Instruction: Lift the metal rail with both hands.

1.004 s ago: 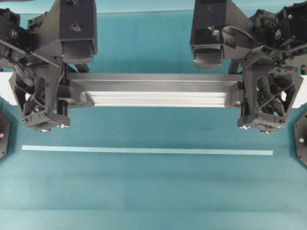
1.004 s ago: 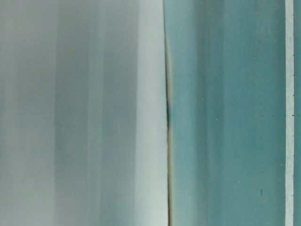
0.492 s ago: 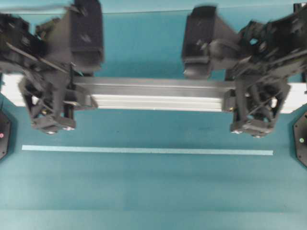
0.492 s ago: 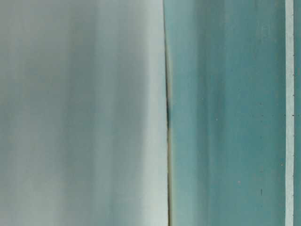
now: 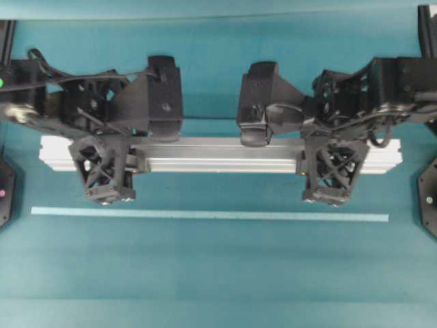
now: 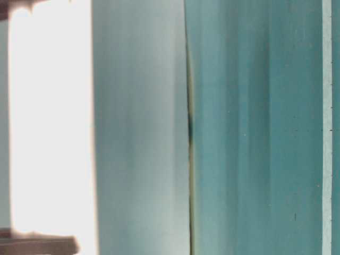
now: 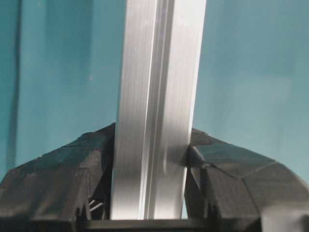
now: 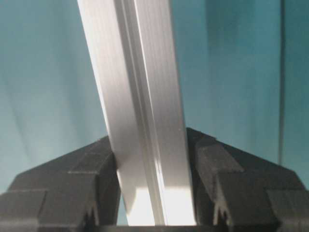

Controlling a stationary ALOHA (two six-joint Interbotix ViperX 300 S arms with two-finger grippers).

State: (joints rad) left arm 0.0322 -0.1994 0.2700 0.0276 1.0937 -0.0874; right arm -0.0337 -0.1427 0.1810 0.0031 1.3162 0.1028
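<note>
Jaws of both hands (image 5: 106,164) (image 5: 328,164) clamp metal rail (image 5: 218,156).

You are looking at a flat, matte teal table surface (image 5: 218,273) that fills the overhead view from edge to edge. Lying flat on it is a thin, straight, pale blue-green tape strip (image 5: 209,214), running left to right across most of the width. At the table's left edge, just beyond the left end of that strip and a little above it, sits a dark rounded fixture (image 5: 5,193); a matching one (image 5: 429,199) sits off the strip's right end. In the table-level view the strip (image 6: 327,127) runs vertically near the right edge.
</note>
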